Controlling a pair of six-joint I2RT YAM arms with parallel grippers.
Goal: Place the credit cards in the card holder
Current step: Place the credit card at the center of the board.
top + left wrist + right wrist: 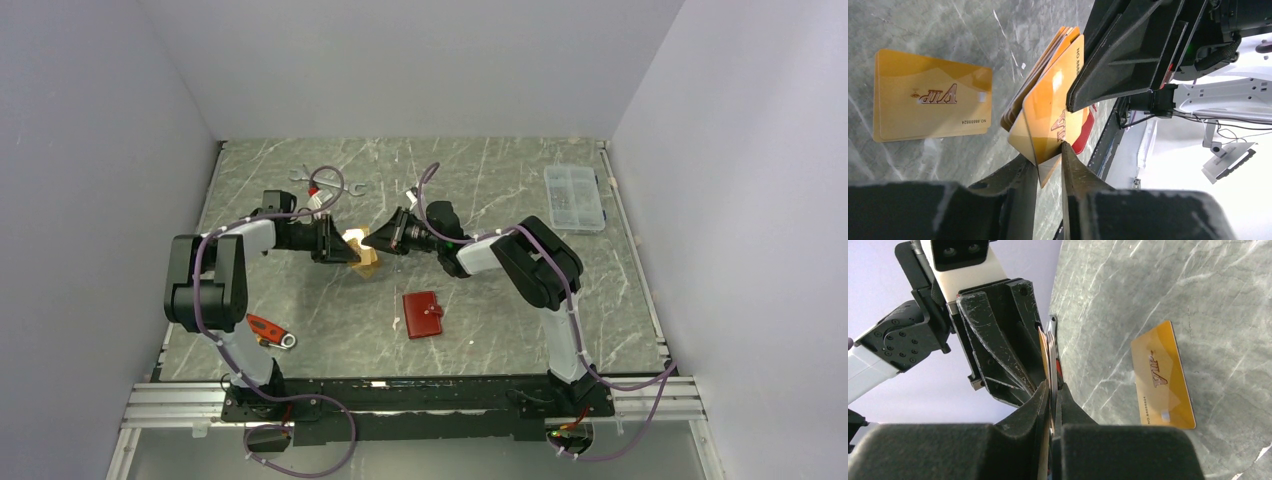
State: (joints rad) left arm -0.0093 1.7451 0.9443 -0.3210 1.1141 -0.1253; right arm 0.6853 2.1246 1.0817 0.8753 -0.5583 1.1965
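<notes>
The left gripper (pixel 1049 162), pinched on a lower corner of the orange credit cards (pixel 1048 100), should steady the stack while the right gripper (pixel 1052 390) lets go and grips it anew, the closed card holder (pixel 422 315) lying well apart on the bench (pixel 500 320).

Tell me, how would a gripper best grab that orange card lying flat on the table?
Probably from straight above, one finger on each long edge of the orange card, pinching across its narrower width. It lies flat and thin on the table, so no face is reachable sideways.
</notes>
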